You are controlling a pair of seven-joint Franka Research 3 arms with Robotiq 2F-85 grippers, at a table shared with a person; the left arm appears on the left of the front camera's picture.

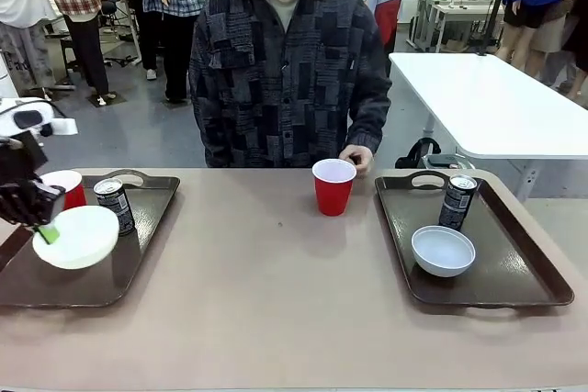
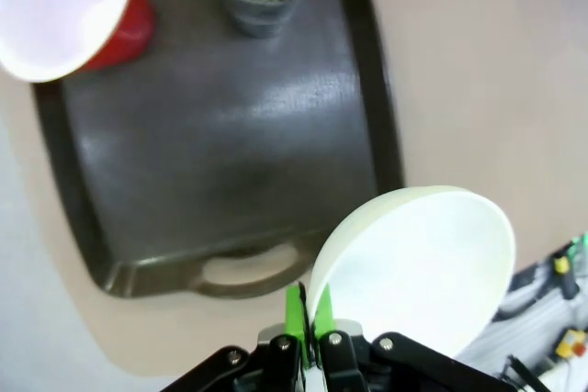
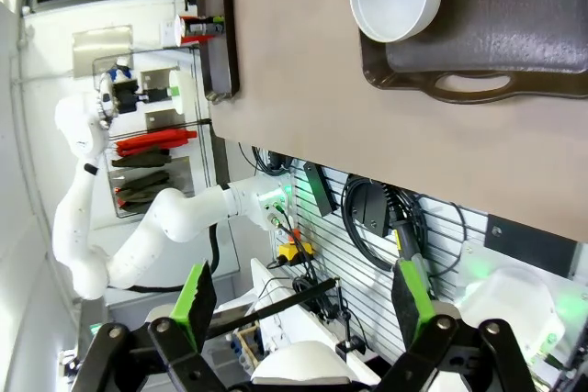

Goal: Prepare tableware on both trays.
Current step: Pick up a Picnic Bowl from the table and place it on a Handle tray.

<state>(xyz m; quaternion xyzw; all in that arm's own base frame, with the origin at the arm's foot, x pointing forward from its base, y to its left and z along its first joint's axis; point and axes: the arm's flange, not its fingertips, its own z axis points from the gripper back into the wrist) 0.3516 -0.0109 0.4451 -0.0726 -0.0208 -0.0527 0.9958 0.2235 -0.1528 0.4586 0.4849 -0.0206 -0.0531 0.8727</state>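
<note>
The left tool [image 1: 43,227] pinches the rim of a small round white bowl [image 1: 77,237], tilted over the left dark brown plastic tray [image 1: 92,286] beside a red plastic cup [image 1: 66,186] and slim dark can [image 1: 115,205]. The right tool [image 3: 299,305] stands spread, holding nothing. The right tray [image 1: 496,273] carries the second bowl [image 1: 443,250] and can [image 1: 457,201]; another red cup [image 1: 333,186] stands mid-tabletop [image 1: 276,319].

A cup [image 1: 333,185] stands on the table [image 1: 276,300] between two trays [image 1: 92,263] [image 1: 478,245]
</note>
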